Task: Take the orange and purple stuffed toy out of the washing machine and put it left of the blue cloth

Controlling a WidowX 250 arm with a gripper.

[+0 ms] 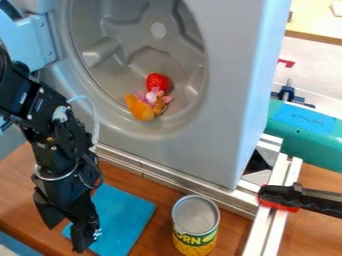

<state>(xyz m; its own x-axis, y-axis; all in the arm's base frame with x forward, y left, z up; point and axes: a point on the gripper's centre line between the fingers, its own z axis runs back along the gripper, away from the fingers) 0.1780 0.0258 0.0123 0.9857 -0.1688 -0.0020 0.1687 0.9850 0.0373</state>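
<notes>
A: Where's the nearest item relative to the jaws?

B: Blue cloth [121,215], on the wood tabletop [23,187]. Gripper [65,239] hangs over its left edge in the view, so most of the cloth lies to the view's right of the jaws. Long axis slants from upper right to lower left. Contact: can't tell

A: Jaw state?

B: Apart, clear gap, nearly fully open by my read. Nothing gripped

A: Material?

B: Flat rectangle, matte, looks thin and limp; my guess is it would fold rather than hold shape

A: Neighbours?

B: Tin can [195,222], upright, to the view's right of the cloth, apart from it. Rigid cylinder, ridged bare-metal lid, yellow-green label. Behind: grey moulded housing [224,127], smooth plastic look, round recess with a glossy red toy [157,81] and a soft-looking orange one [140,109] touching or nearly so. Aluminium rail [170,182] runs along its base, straight, dull sheen
</notes>
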